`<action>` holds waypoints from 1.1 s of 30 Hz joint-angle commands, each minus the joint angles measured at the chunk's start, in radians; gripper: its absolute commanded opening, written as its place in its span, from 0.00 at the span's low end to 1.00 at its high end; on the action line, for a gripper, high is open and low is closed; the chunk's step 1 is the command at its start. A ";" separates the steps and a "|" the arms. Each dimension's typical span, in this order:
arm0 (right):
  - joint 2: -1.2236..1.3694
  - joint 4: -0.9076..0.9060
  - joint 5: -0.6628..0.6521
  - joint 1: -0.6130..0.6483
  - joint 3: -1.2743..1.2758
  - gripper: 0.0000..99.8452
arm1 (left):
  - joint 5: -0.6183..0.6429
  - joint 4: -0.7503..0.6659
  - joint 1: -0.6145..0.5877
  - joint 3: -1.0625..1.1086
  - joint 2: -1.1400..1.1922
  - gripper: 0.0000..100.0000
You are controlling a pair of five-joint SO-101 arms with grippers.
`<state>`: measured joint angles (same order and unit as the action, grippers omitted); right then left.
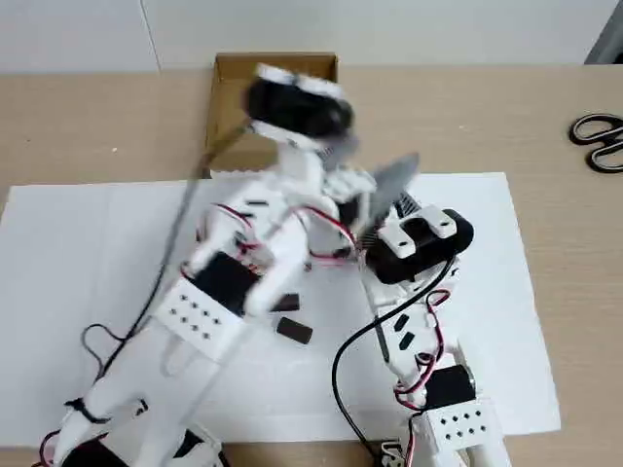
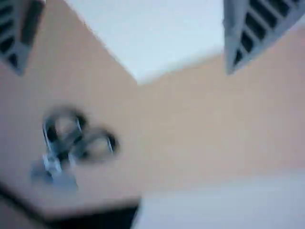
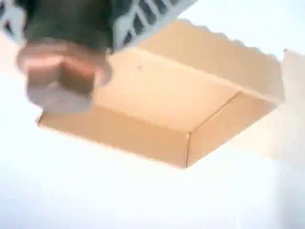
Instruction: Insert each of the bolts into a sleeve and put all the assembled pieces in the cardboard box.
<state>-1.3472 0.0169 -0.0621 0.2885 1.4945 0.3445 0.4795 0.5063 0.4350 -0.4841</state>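
My right gripper [image 3: 71, 26] is shut on a black sleeve [image 3: 71, 16] with a hex-headed bolt [image 3: 64, 76] sticking out of it, held above the white paper just short of the open cardboard box [image 3: 157, 95]. My left gripper [image 2: 124, 67] is open with nothing between its fingers [image 2: 252, 28] and hangs over the table facing the scissors [image 2: 71, 143]. From above, the left arm [image 1: 292, 107] covers part of the box [image 1: 229, 78]. The right arm [image 1: 419, 243] stands close beside it. Two black sleeves [image 1: 294, 331] lie on the paper between the arms.
Scissors [image 1: 599, 141] lie on the bare wooden table at the far right. The white paper [image 1: 78, 272] covers the middle of the table, with free room on both sides of the arms. Both arms crowd together in front of the box.
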 commanded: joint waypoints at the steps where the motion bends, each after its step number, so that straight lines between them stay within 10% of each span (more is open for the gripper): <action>1: 0.008 0.001 0.011 -0.008 -0.109 0.00 | -0.006 0.028 -0.140 -0.217 -0.040 0.27; 9: 0.587 -0.136 0.239 -0.045 -0.666 0.00 | 0.095 0.371 -0.470 -0.286 -0.011 0.00; 20: 1.681 -0.561 0.318 -0.008 -1.929 0.00 | 0.121 0.928 -0.680 -0.231 0.176 0.01; 33: 2.292 -0.799 0.256 0.056 -2.704 0.00 | 0.118 1.033 -0.730 -0.231 0.173 0.01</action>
<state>0.9114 -0.7779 0.2125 0.3422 -1.0587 0.4580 1.5044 -0.2179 0.2094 -0.3000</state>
